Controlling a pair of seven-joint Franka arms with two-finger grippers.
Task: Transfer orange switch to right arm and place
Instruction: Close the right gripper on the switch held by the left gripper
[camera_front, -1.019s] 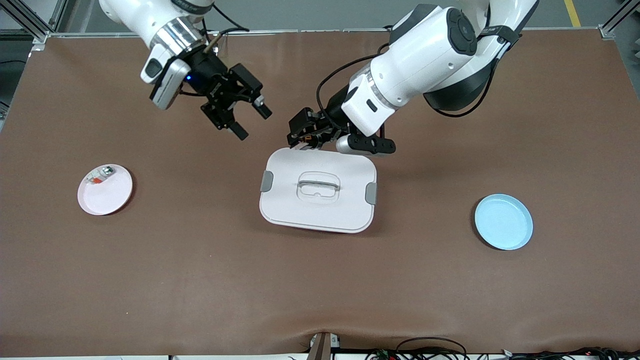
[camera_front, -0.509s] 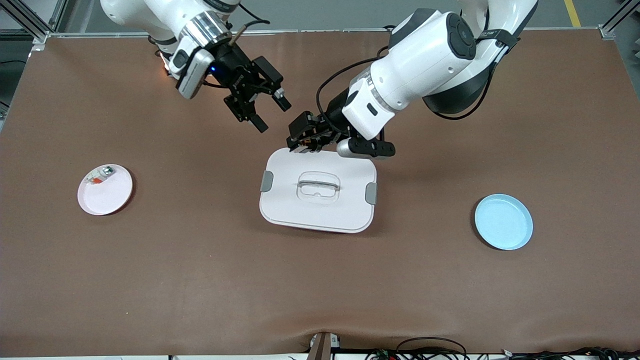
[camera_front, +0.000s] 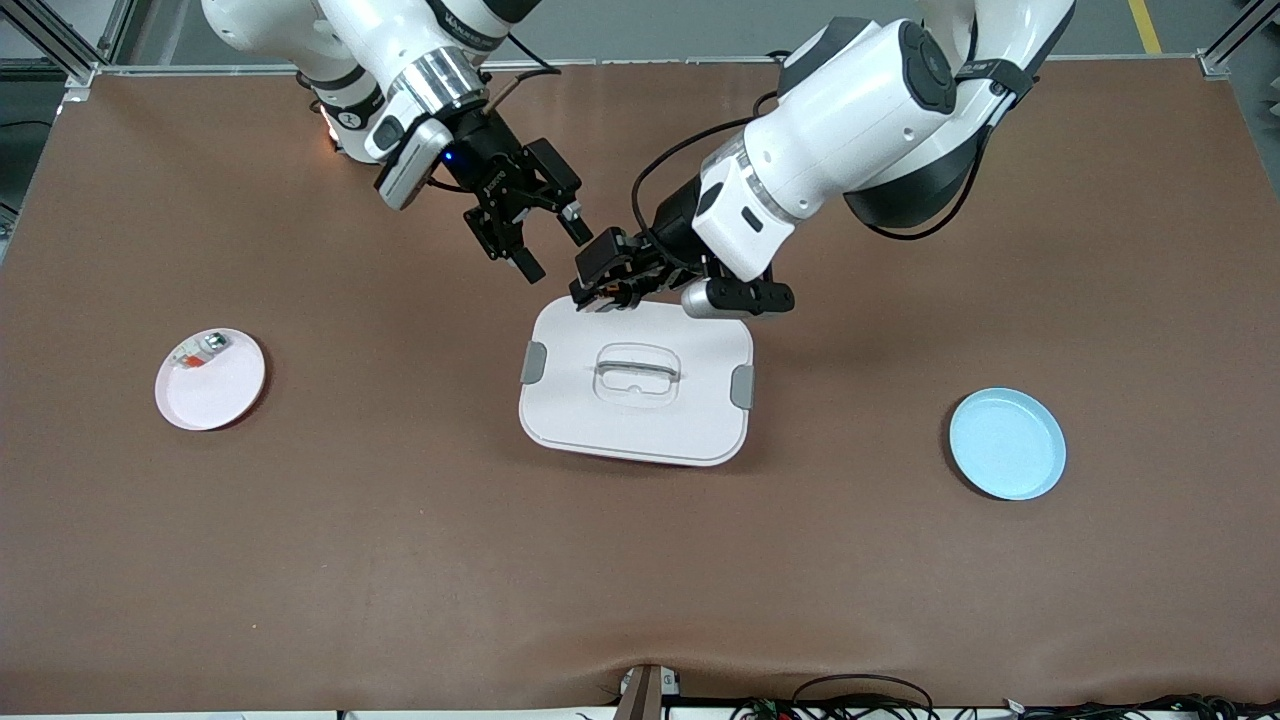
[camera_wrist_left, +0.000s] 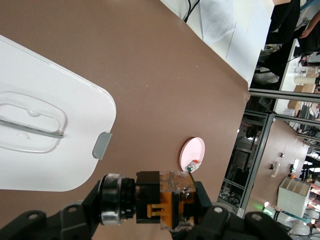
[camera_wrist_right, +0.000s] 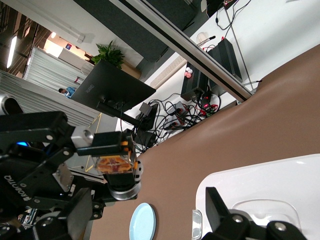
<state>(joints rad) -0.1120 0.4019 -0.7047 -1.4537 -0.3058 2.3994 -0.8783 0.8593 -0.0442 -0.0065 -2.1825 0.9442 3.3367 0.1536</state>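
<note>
My left gripper (camera_front: 603, 291) is shut on the orange switch (camera_front: 618, 284), a small black block with orange parts and a silver ring. It holds the switch high in the air, well above the white box. In the left wrist view the switch (camera_wrist_left: 167, 200) sits crosswise in the gripper (camera_wrist_left: 152, 209). My right gripper (camera_front: 556, 251) is open and hangs close beside the left gripper, toward the right arm's end of the table. In the right wrist view the right gripper (camera_wrist_right: 147, 202) is spread wide and empty, and the held switch (camera_wrist_right: 116, 164) shows just ahead of it.
A white lidded box (camera_front: 560, 400) with grey clips lies mid-table. A pink plate (camera_front: 225, 395) with a small silvery-white and red-orange piece (camera_front: 197, 354) lies toward the right arm's end. An empty blue plate (camera_front: 1007, 443) lies toward the left arm's end.
My right gripper has moved toward the middle of the table and closer to the left gripper, staying open. The left gripper has barely shifted and still holds the switch.
</note>
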